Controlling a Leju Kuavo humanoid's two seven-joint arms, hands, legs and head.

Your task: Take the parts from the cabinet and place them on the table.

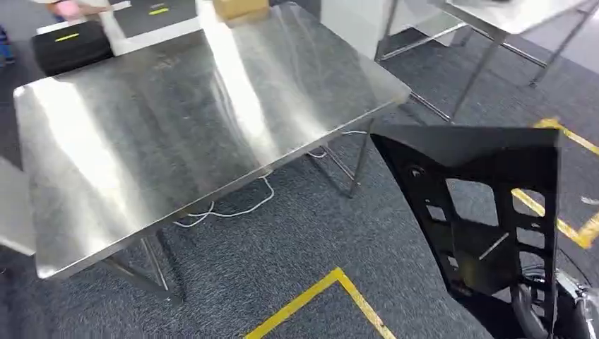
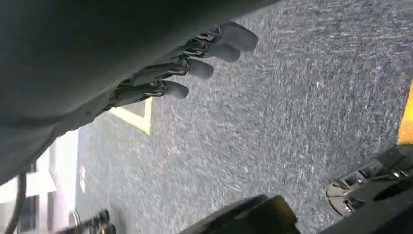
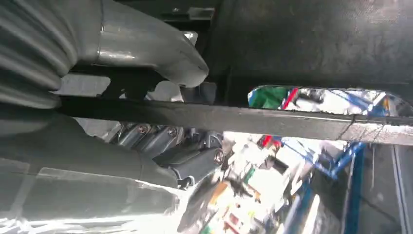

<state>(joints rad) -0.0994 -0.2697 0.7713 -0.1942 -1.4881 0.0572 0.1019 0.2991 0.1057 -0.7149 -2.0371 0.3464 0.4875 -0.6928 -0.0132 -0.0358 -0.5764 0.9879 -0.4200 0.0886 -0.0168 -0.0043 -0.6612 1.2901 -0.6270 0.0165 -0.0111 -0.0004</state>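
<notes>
One part (image 1: 487, 205) seemingly in right hand (image 3: 146, 97)

Black part (image 1: 487, 205) cut off (bottom edge), right hand (image 3: 122, 97) mostly hidden

right hand (image 3: 146, 122) gripping black part (image 3: 272, 122), thumb over its edge
</notes>
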